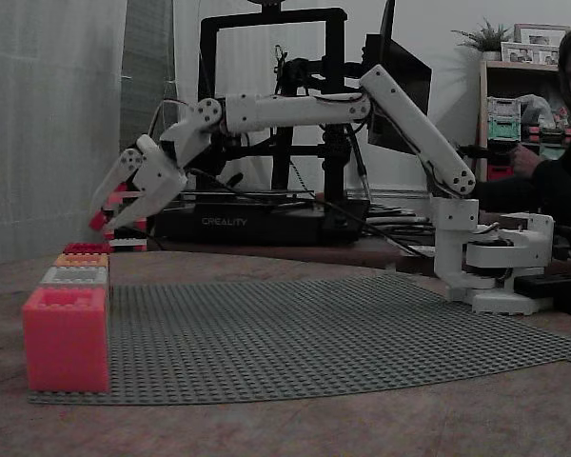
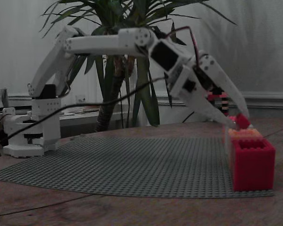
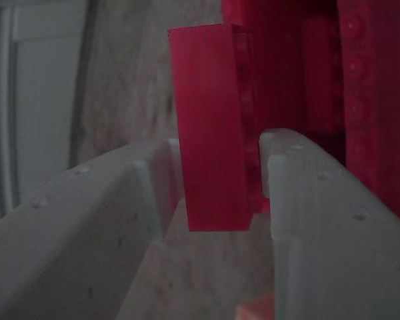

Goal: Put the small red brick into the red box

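My gripper [image 1: 101, 220] is shut on the small red brick [image 3: 210, 133], which stands upright between the two white fingers in the wrist view. In both fixed views the brick [image 2: 243, 121] hangs just above the row of boxes, a little over the deep red box [image 1: 88, 248] at the row's end. That red box [image 2: 253, 162] is the nearest one in a fixed view, its open top facing up. In the wrist view the red box [image 3: 367, 100] fills the right side, close behind the brick.
An orange box [image 1: 81, 259], a grey box [image 1: 74, 276] and a pinkish-red box [image 1: 67, 338] continue the row on the grey studded baseplate [image 1: 314, 333]. A 3D printer [image 1: 266, 214] stands behind the plate. A person [image 1: 561, 152] sits at the far right.
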You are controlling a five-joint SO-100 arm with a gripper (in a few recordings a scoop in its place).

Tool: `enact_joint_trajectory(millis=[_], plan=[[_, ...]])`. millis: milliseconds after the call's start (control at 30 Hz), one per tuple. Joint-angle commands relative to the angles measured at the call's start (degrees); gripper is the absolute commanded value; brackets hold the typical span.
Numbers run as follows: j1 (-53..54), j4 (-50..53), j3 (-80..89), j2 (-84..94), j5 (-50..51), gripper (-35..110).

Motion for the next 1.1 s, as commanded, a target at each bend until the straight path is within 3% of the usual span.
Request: enact_joint_trajectory(millis=[0, 333, 467, 633, 767, 1067], plan=[[1.23, -3.34, -4.39, 1.76, 0.18, 0], [1.23, -4.57, -5.19, 0.18, -0.35, 12], [1.23, -4.57, -5.27, 0.53, -0.62, 11], [1.23, -2.72, -2.11, 7.65, 1.14, 0], [0.44, 0.88, 6.68, 21.88, 2.99, 0], [-5.1, 1.85, 51.15, 58.18, 5.71, 0]])
